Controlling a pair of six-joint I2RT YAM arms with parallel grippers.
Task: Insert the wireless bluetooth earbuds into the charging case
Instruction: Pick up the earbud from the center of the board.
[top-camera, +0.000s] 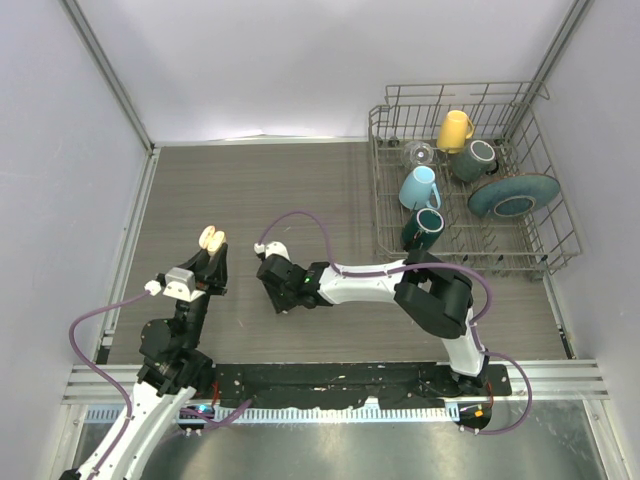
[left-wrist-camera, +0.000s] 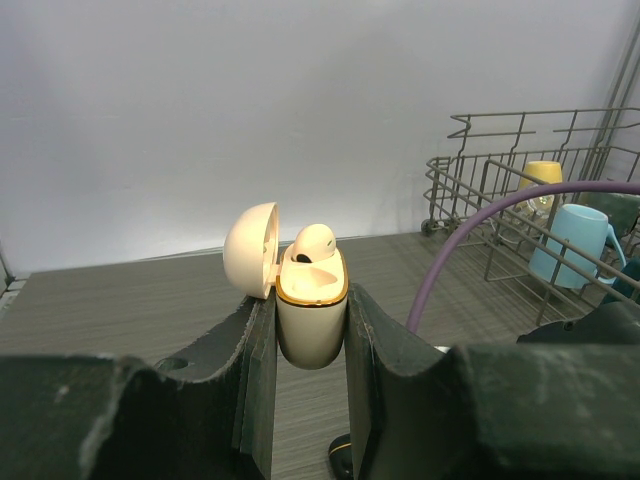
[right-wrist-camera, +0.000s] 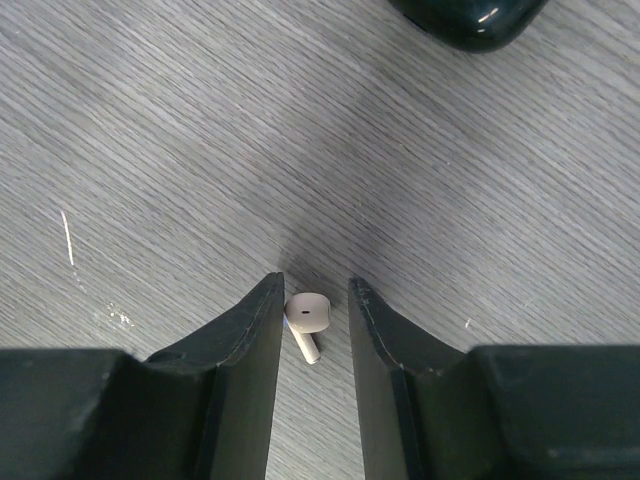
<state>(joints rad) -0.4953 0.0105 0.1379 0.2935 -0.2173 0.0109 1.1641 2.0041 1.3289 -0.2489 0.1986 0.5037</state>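
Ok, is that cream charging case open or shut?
Open: the cream rounded plastic charging case has its domed lid swung back beside it, and one cream-white earbud sits in its mouth.

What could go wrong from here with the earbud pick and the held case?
1. The loose earbud lies flat on the table between the right gripper jaws, off centre; closing could roll or flick it away.
2. The charging case is pinched only low down by the left gripper; pressing the earbud in might tilt it.
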